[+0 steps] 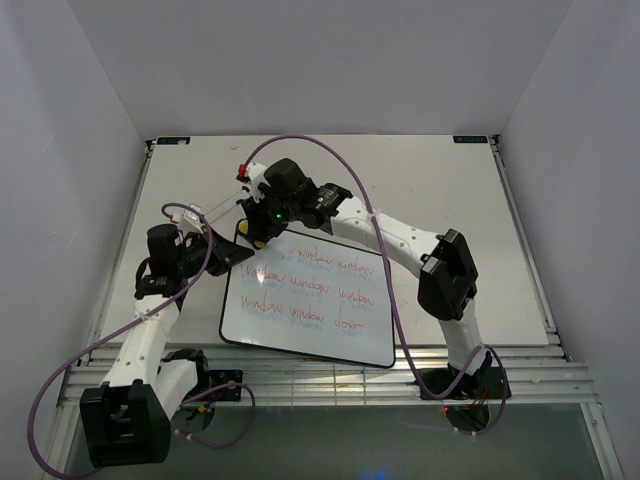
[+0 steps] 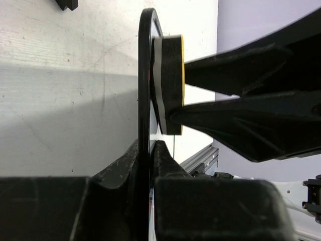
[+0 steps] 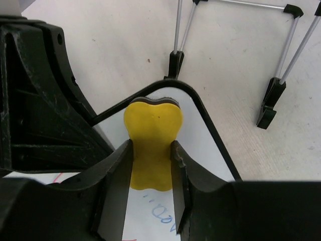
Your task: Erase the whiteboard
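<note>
The whiteboard (image 1: 310, 300) is held tilted above the table, glossy white with a black frame and rows of red handwriting. My left gripper (image 1: 228, 252) is shut on its left edge; in the left wrist view (image 2: 149, 150) both jaws pinch the thin black frame (image 2: 144, 75). My right gripper (image 1: 262, 232) is shut on the yellow eraser (image 3: 152, 135), pressing it on the board's far left corner (image 3: 200, 108). The eraser also shows edge-on in the left wrist view (image 2: 170, 85). Faint blue marks (image 3: 163, 216) lie just below the eraser.
A wire stand with black feet (image 3: 273, 95) sits on the table beyond the board's corner. A red-tipped cable plug is fixed on the right wrist. Metal rails (image 1: 330, 380) run along the near table edge.
</note>
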